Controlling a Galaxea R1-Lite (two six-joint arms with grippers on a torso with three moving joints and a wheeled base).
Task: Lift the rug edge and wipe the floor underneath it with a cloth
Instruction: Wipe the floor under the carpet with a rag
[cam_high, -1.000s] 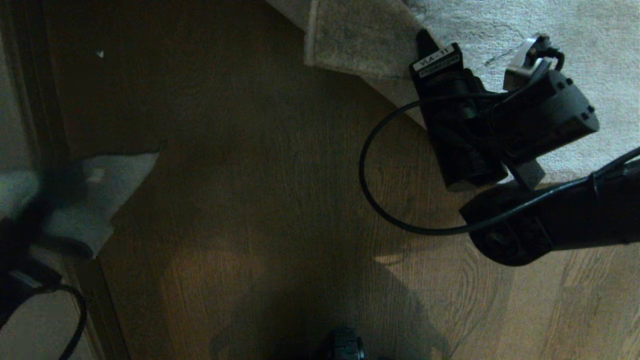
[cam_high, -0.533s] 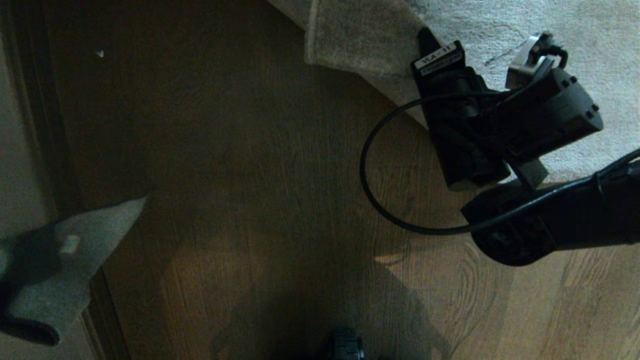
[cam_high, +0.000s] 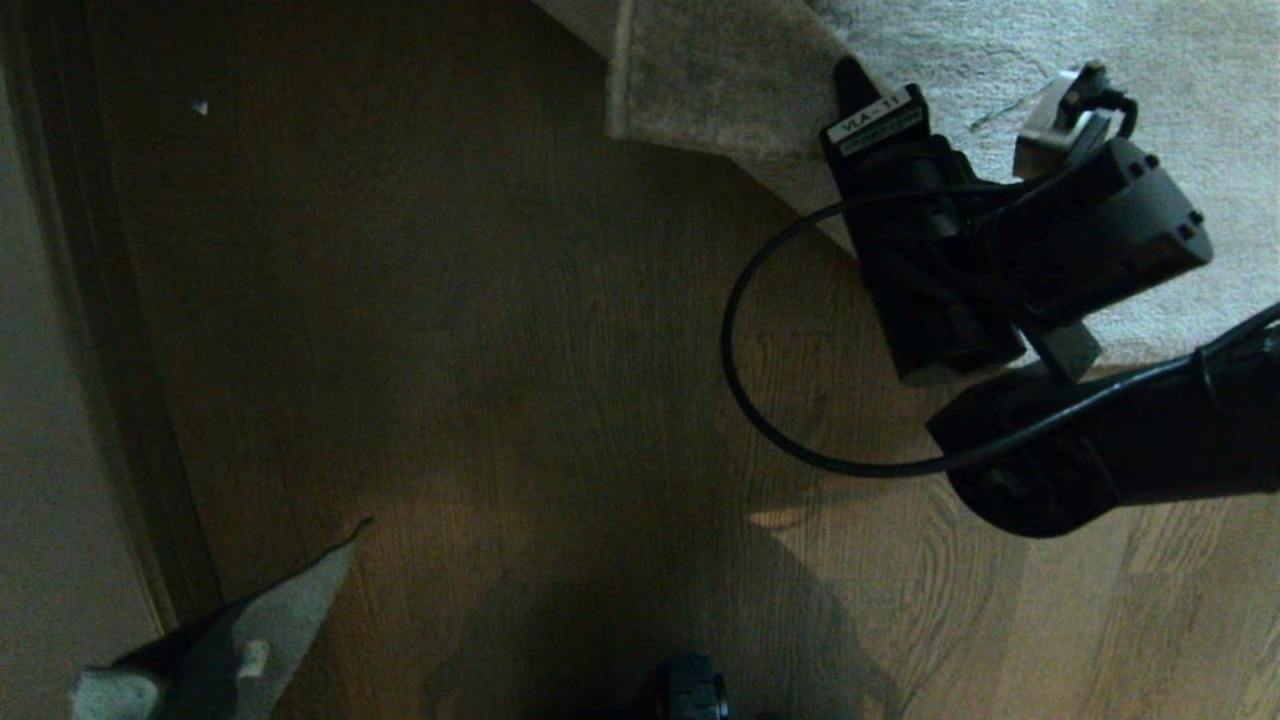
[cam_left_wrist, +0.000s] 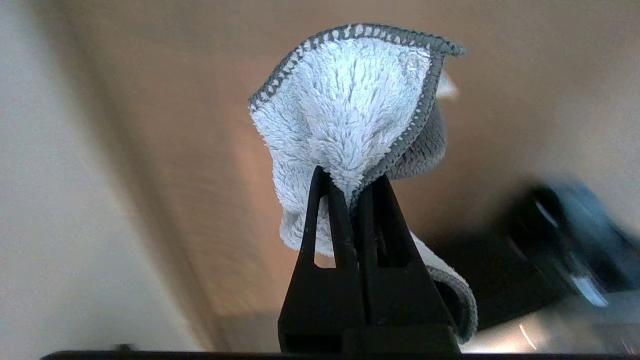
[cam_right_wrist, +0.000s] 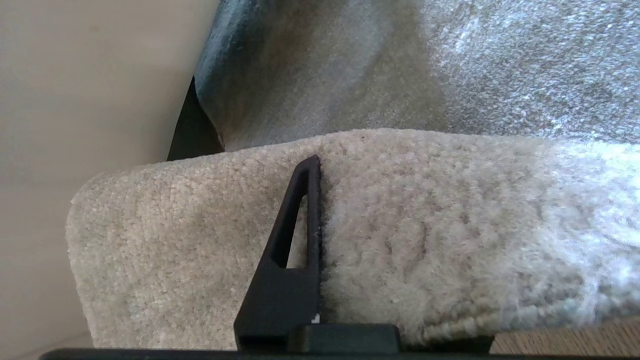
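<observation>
Pinching the rug edge (cam_right_wrist: 400, 220) at its folded-back corner, the right gripper (cam_right_wrist: 320, 200) is holding it off the floor (cam_high: 520, 330); the left gripper (cam_left_wrist: 347, 187) is clamping the cloth (cam_left_wrist: 350, 110) above the floor's near-left edge.

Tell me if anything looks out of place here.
Only the rug edge: its corner is folded back, held up by the right gripper, baring the floor. The left gripper holds the cloth off to the robot's left.

the cloth (cam_high: 250, 640) runs off the head view's bottom edge.
</observation>
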